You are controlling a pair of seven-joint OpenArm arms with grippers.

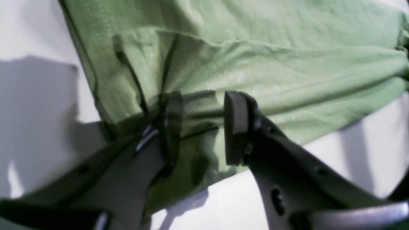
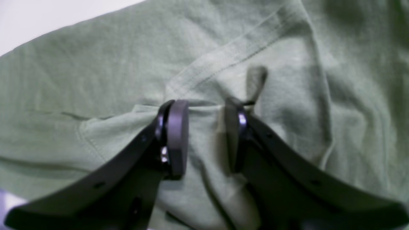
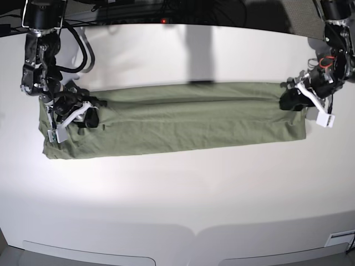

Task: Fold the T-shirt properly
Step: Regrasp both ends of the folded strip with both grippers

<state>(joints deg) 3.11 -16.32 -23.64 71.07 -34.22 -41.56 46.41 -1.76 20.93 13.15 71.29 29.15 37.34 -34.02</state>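
T-shirt (image 3: 177,124), limp and light, likely sags between grips; both jaws part-spread astride end folds, pinch unconfirmed.

Left pincer (image 1: 203,127) and right pincer (image 2: 206,137), both parted, arms low and wide apart.

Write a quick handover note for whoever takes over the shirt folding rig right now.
Left claw: open, straddling a bunch of cloth at one end of the T-shirt.
Right claw: open, over a stitched hem at the other end.
T-shirt: lies on the white table as a long narrow band between the arms.
Done: lengthwise folding, by its shape.
Left: probably fold the band end to end, then tidy.
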